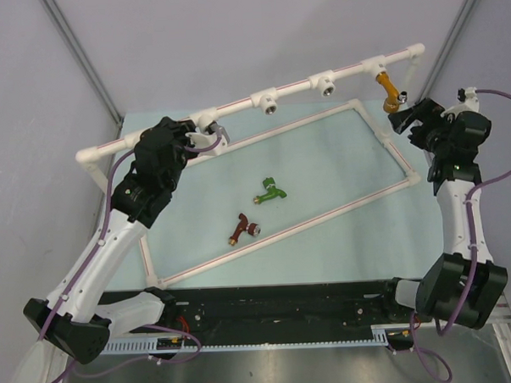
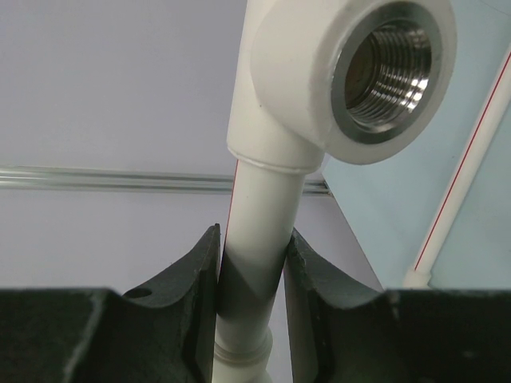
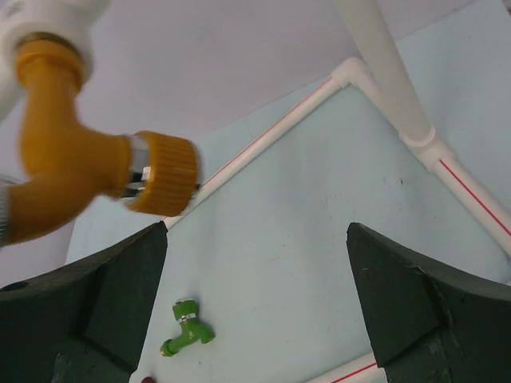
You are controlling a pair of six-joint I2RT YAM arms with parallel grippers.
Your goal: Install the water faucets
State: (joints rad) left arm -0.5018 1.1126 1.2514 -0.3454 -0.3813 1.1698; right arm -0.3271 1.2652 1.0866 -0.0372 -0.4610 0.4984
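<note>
The orange faucet [image 1: 390, 91] is seen hanging from the rightmost socket [image 1: 374, 65] on the raised rail of the white pipe frame [image 1: 298, 92]. Its upper end is seated in the white fitting and its ribbed cap is turned downward. The green faucet [image 1: 271, 191] and the red-brown faucet [image 1: 243, 229] are laid on the pale worktop [image 1: 339, 171], inside the flat rectangle of pipe. They lie near each other but apart, with the green one farther from the arm bases.

The left claw [image 2: 251, 267] is closed on the pipe frame at the left part of the raised rail. In the left wrist view both fingers [image 2: 196, 287] are pressed against the white tube, one on each side. A silver-ringed socket [image 2: 389, 68] with its inner thread exposed is found just beyond the grip.

The right claw [image 3: 255, 271] is spread wide and nothing is held in it. In the right wrist view the orange faucet is placed above one finger and is not touched by either. From above, this claw is seen just beside the faucet's lower end, past the right corner of the frame. The green faucet is also caught in the right wrist view, low between the open fingers, lying on the worktop.
</note>
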